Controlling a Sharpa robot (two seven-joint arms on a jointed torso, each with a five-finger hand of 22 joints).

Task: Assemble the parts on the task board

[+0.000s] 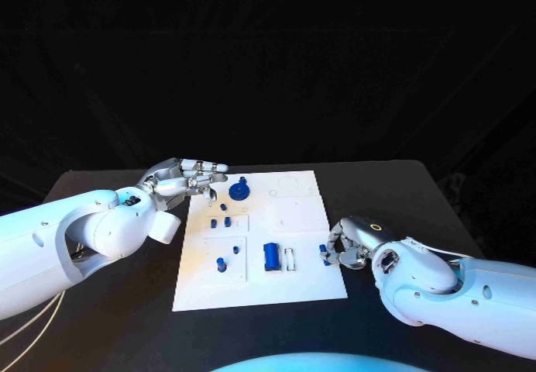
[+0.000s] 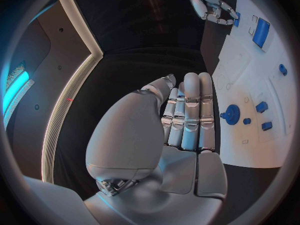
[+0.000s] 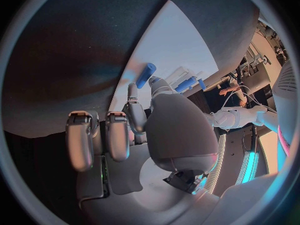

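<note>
The white task board lies in the middle of the table. On it are a blue gear, a blue block and several small blue pegs. My left hand hovers over the board's far left corner, fingers stretched out and holding nothing; the left wrist view shows its fingers side by side next to the gear. My right hand is at the board's right edge and pinches a small blue peg, which shows at its fingertips over the board.
Two short white bars lie beside the blue block. Black table surrounds the board on all sides. The left forearm covers the table's near left part.
</note>
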